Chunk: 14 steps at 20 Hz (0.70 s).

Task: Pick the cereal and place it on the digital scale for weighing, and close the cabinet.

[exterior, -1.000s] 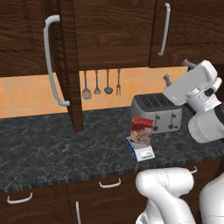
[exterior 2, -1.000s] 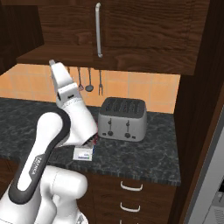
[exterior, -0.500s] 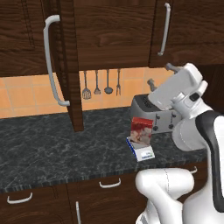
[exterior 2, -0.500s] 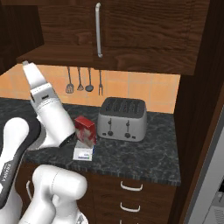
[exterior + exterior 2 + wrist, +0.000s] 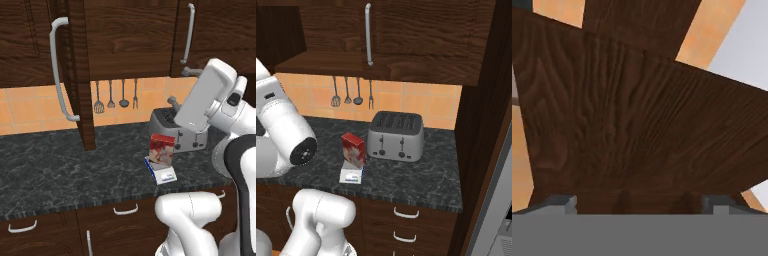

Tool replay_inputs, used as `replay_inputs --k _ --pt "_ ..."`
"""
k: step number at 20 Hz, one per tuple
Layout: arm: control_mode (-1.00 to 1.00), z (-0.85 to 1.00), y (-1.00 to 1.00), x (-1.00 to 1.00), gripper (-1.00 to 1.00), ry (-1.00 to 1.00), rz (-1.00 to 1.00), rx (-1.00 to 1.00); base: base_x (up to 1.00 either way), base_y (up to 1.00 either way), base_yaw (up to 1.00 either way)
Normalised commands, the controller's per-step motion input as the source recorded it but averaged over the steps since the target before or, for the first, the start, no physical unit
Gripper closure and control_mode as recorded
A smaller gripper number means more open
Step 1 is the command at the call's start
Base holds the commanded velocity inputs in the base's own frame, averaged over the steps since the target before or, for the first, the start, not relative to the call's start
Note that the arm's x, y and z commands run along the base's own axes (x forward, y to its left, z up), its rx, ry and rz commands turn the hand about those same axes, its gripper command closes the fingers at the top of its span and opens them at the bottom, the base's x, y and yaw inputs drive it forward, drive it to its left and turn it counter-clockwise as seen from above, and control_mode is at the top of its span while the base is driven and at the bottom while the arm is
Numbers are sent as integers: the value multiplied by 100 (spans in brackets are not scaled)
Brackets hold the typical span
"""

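The claw stands wide and holds nothing; its tips face dark cabinet wood close ahead. In the left base view the cereal stands upright on the scale, with the toaster just beside it at 2 o'clock. One cabinet door stands open.

Setting: a kitchen, rendered.
Cupboards: dark wood wall cabinet, drawers below.
Worktop: black marbled counter, orange tiled wall behind.
Equipment: grey toaster; utensils hanging on the wall.
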Motion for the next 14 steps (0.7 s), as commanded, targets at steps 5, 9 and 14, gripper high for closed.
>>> replay_inputs --k 5,9,14 --pt "-100 -33 96 -100 -100 3 -28 1 0 0 0" --pt "-100 -90 100 -70 -100 -3 -32 5 0 0 0" --pt "-100 -100 100 -44 -100 -19 -34 19 0 0 0"
